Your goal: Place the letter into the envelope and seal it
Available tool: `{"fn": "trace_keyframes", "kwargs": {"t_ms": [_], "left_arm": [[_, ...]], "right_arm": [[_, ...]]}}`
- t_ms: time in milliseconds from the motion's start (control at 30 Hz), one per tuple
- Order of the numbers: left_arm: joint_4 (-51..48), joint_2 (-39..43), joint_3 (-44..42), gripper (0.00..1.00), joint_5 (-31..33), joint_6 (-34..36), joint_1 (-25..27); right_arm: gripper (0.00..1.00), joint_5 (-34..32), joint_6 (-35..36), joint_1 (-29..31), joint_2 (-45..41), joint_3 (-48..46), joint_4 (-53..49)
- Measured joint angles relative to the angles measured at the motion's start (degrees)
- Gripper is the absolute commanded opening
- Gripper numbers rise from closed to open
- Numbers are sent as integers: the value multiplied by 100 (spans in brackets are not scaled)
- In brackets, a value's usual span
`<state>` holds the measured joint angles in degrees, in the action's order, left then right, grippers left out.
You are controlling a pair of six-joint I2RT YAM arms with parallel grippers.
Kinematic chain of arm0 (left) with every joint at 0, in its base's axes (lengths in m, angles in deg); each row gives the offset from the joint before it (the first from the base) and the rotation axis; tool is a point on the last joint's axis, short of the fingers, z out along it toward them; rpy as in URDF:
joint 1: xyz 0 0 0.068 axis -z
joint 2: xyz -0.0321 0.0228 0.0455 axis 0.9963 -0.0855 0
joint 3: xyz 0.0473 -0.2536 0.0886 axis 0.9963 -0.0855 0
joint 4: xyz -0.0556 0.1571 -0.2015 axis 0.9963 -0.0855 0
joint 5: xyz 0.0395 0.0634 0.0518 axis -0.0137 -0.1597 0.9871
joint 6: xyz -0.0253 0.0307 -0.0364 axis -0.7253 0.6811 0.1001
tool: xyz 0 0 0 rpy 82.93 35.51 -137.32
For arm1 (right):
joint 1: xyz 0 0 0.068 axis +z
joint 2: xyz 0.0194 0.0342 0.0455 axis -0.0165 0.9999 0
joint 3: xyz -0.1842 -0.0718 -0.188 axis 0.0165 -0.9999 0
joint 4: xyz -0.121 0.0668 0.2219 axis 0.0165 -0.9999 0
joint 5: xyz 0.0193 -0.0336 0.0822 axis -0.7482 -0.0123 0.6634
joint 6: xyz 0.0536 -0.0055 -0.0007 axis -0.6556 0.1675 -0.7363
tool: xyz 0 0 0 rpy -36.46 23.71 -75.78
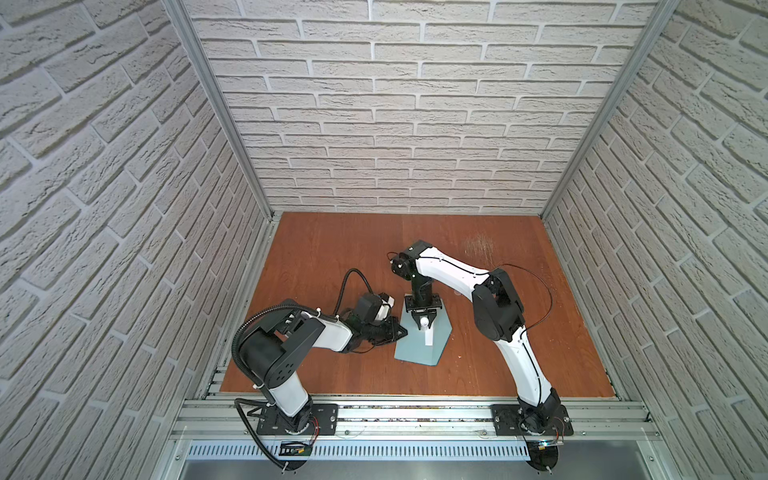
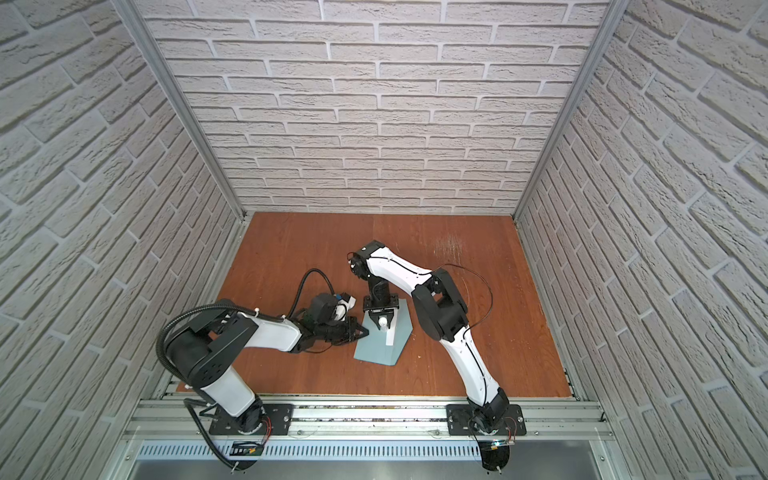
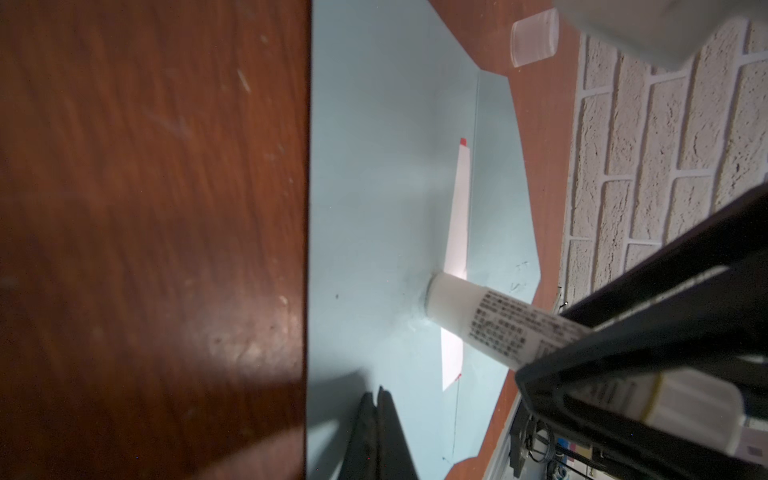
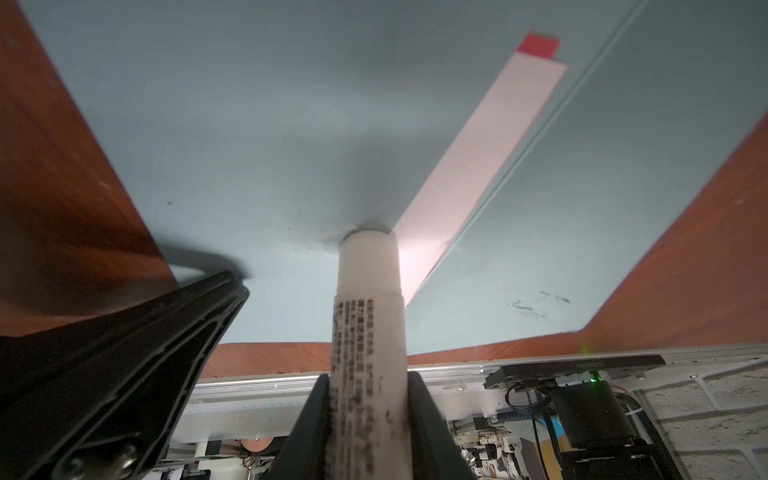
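The light blue envelope [image 1: 415,347] [image 2: 376,348] lies flat on the wooden table with its pointed flap open. The letter [image 1: 428,337] [image 4: 490,145] shows only as a pale pink strip with a red corner at the envelope's mouth; the rest is inside. My right gripper [image 1: 424,328] [image 4: 368,382] is shut on a white glue stick [image 4: 368,307] [image 3: 498,320], whose tip touches the envelope [image 4: 249,124] beside the strip. My left gripper [image 1: 402,331] [image 3: 376,392] is shut, its tips resting on the envelope [image 3: 374,187] near its left edge.
A clear plastic cap [image 3: 534,37] lies on the table beyond the flap. Brick-patterned walls [image 1: 374,145] close in three sides. An aluminium rail [image 1: 415,415] carrying both arm bases runs along the front edge.
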<state>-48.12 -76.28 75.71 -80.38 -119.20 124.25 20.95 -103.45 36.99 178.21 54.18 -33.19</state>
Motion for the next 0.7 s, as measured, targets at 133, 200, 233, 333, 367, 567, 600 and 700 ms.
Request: {"fn": "trace_keyframes", "kwargs": {"t_ms": [133,200,233,333,367,567,600,700], "left_arm": [[-4,0,9,0,2,2,0],[-11,0,15,0,4,4,0],[-26,0,22,0,4,4,0],[-50,0,33,0,4,4,0],[-55,0,35,0,4,4,0],[-92,0,55,0,2,7,0],[-94,0,55,0,2,7,0],[-107,0,61,0,0,7,0]], "right_arm": [[5,-227,0,0,-138,-66,61],[5,-352,-2,-4,-232,-79,129],[5,-411,-2,-7,-299,-90,146],[5,-481,-2,-7,-535,-96,153],[5,-485,-2,-4,-634,-96,153],[5,-339,0,52,-739,-59,199],[5,-302,2,70,-695,-33,199],[5,-181,20,133,-494,63,254]]}}
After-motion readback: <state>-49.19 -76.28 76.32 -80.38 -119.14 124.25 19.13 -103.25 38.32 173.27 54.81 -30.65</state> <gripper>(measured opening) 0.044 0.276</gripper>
